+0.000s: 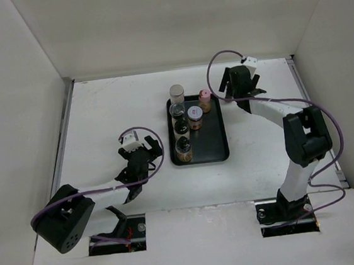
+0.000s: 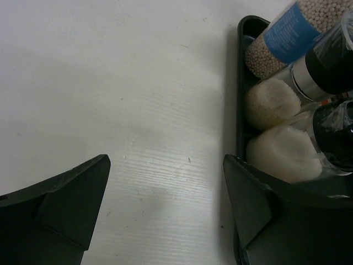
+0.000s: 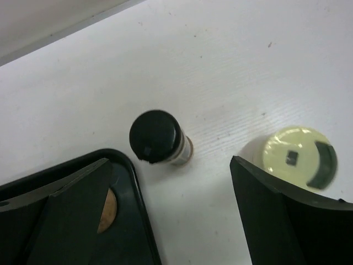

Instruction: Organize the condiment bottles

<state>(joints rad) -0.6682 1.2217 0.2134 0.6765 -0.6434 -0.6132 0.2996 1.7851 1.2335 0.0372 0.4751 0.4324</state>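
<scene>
Most of the condiment bottles (image 1: 181, 127) stand packed in rows on the black tray (image 1: 220, 150) in the middle of the tabletop (image 1: 98, 109), somewhat toward its far edge, probably so they sit grouped rather than scattered. Two are outside it on the side toward the far right corner: a black-capped bottle (image 3: 157, 137) just beside the tray's corner and a pale-yellow-capped jar (image 3: 298, 157) near it. The right pincer (image 3: 170, 187) hangs over them with its jaws spread wide and nothing held. It looks lined up on the black-capped bottle, likely the next one to go in. The left pincer (image 2: 165, 182) is also open and empty, low over bare tabletop beside the tray's left rim, seemingly kept clear of the other arm. From there a blue-labelled bottle (image 2: 292, 33) of pale beads shows, but its print is too blurred to read. The yellow cap bears only dark marks, with no legible writing.
</scene>
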